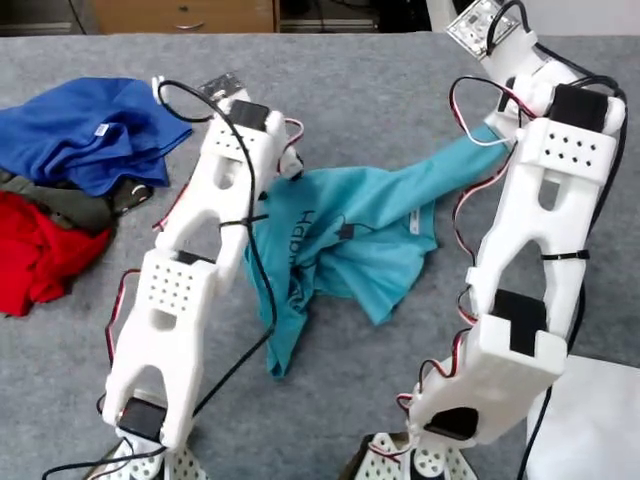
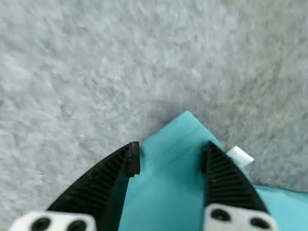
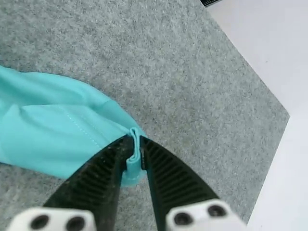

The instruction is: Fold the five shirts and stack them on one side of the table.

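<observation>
A teal shirt [image 1: 350,240] lies crumpled mid-table on the grey mat, one part pulled out toward the far right. In the right wrist view my right gripper [image 3: 135,143] is shut on a folded edge of the teal shirt [image 3: 53,134], near the mat's right border. My left gripper [image 2: 172,155] is open, its black fingers [image 2: 126,161] standing either side of a corner of the teal shirt [image 2: 168,192], just above the cloth. A blue shirt [image 1: 85,125], a dark one [image 1: 70,200] and a red one [image 1: 35,250] lie heaped at the left edge.
A grey felt mat [image 1: 380,90] covers the table; bare white surface [image 3: 269,53] begins past its right edge. A white label [image 2: 239,156] shows beside the teal corner. Wooden drawers [image 1: 180,15] stand behind the table. Cables loop off both arms.
</observation>
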{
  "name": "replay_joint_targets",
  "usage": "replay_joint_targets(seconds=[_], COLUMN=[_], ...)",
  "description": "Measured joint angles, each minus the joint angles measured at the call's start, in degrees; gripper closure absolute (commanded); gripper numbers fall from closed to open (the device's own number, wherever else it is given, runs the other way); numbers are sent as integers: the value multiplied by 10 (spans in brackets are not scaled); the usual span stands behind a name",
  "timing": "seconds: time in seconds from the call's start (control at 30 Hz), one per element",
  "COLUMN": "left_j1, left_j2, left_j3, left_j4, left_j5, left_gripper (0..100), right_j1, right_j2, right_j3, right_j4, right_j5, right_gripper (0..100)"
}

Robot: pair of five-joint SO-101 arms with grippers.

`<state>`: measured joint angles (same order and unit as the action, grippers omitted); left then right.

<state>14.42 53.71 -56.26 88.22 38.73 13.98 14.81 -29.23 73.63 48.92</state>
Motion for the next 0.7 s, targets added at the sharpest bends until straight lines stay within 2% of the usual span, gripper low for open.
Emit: replay_joint_targets(seconds=[0.23,0.43,0.7], left_j1=[18,18,16], left_j2=[44,47,47], left_j3=[-72,-88,-98], left_j4=[27,27,31], left_j5=[0,0,0], left_gripper=[823,952,958], right_j1=[0,0,0], right_j2=[0,0,0], right_j3=[0,0,0], right_j4=[0,0,0], right_j5=[0,0,0], right_gripper=[995,995,995])
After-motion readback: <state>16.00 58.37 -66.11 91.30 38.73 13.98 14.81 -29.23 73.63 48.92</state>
